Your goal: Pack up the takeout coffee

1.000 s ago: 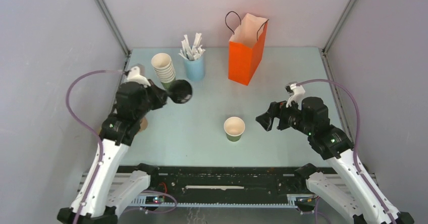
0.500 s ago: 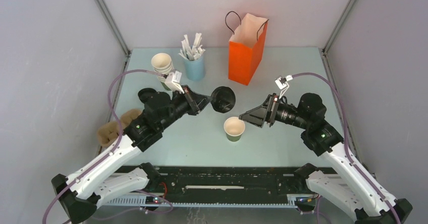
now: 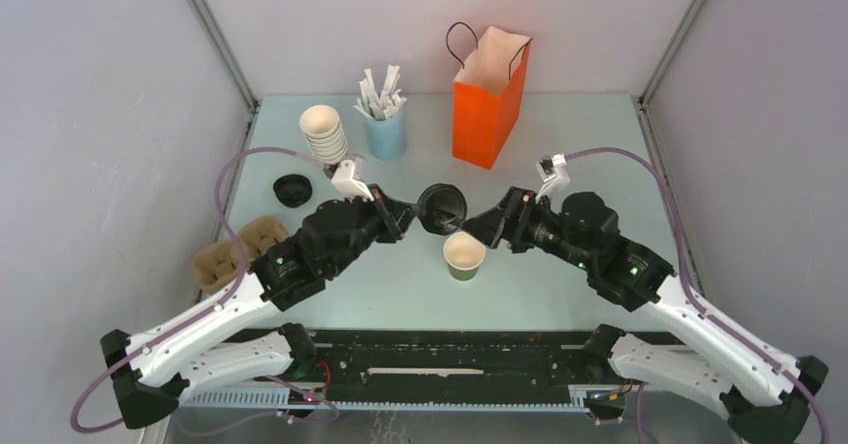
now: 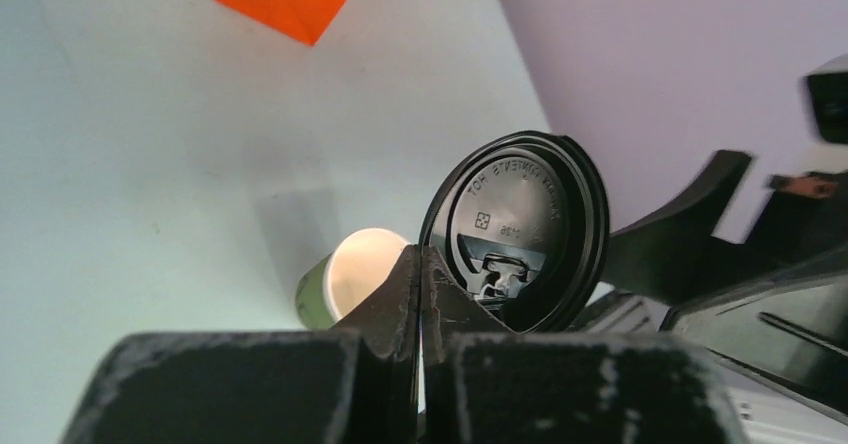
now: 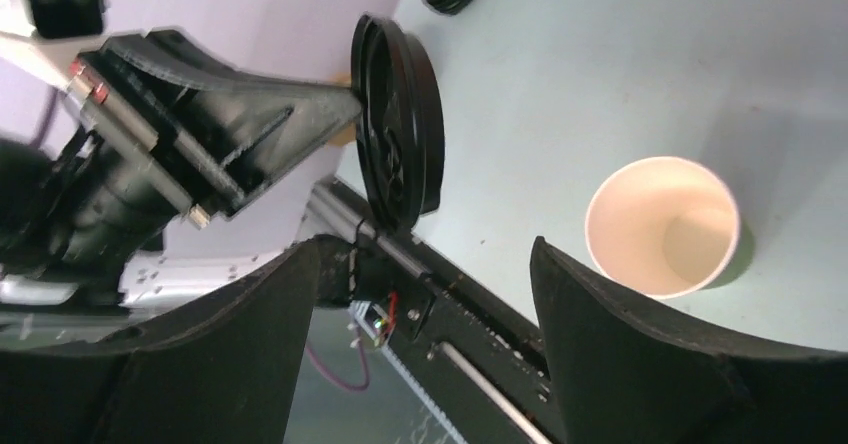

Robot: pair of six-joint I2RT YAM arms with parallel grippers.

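Note:
The green paper cup (image 3: 464, 255), cream inside, stands open and lidless at the table's middle. It also shows in the left wrist view (image 4: 345, 282) and the right wrist view (image 5: 662, 226). My left gripper (image 3: 412, 214) is shut on the rim of a round black lid (image 3: 441, 209), held on edge just above and slightly to the left of the cup. The lid shows in both wrist views (image 4: 520, 229) (image 5: 400, 154). My right gripper (image 3: 478, 227) is open and empty, right beside the lid and just behind the cup; its jaws (image 5: 435, 254) stand wide apart.
An orange paper bag (image 3: 490, 99) stands open at the back. A stack of cream-and-green cups (image 3: 323, 132) and a light blue cup of white sticks (image 3: 385, 124) stand back left. A second black lid (image 3: 292, 190) and a brown cup carrier (image 3: 235, 252) lie at the left.
My left arm swung the black lid from the far left to the middle, next to the cup. My right gripper moved left toward the lid. The spare lid came into view.

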